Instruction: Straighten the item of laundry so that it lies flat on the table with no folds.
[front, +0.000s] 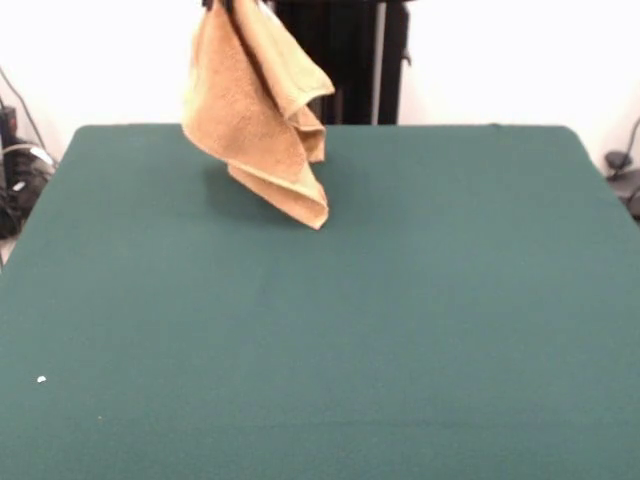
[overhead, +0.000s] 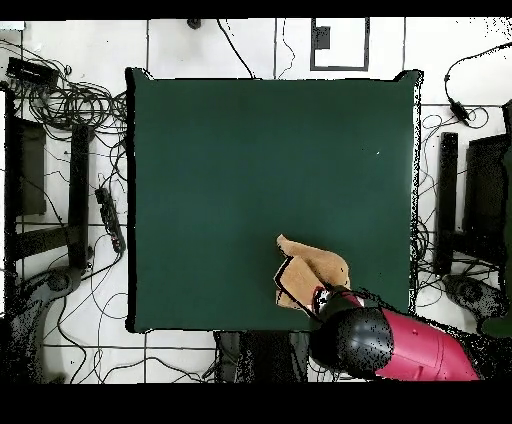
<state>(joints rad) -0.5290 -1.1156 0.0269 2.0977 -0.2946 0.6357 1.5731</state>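
The item of laundry, a golden-tan terry towel, hangs bunched and folded from the top edge of the front view. Its lowest corner points down over the far middle part of the dark green table. My gripper shows only as dark tips at the towel's top and is shut on the cloth. In the overhead view the towel is a crumpled shape near the table's bottom right edge. It sits just off the end of the red arm, where the gripper holds it.
A small white speck lies on the cloth near the front left. Cables and a power strip lie on the floor beside one side of the table. Black equipment stands on the other side.
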